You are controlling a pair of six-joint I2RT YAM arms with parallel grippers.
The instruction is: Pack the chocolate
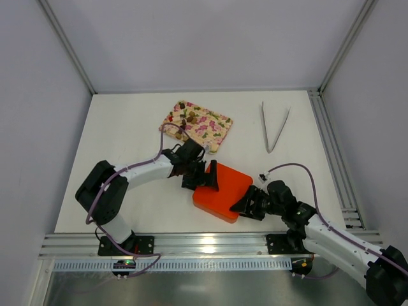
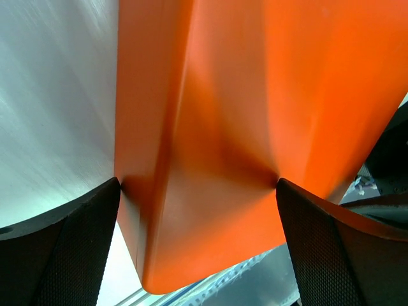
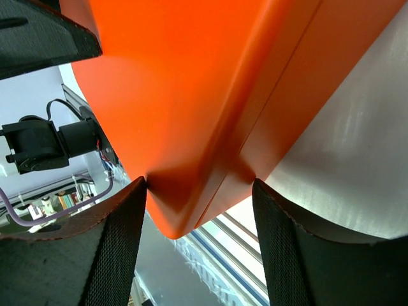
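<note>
The orange box [image 1: 224, 191] lies closed, lid on, in the near middle of the table. My left gripper [image 1: 203, 176] is closing around its far-left corner; in the left wrist view [image 2: 198, 185] the fingers are still wide open around the box [image 2: 217, 115]. My right gripper [image 1: 246, 205] clamps its near-right corner; in the right wrist view [image 3: 199, 185] both fingers touch the box [image 3: 191, 83], and the lid seam shows. A few dark and tan chocolate lumps [image 1: 189, 117] lie on the pink floral tray [image 1: 213, 131] behind the box. Any chocolate inside the box is hidden.
Metal tongs [image 1: 275, 127] lie at the back right of the table. Aluminium rails [image 1: 331, 146] run along the right side and the near edge. White walls enclose the table.
</note>
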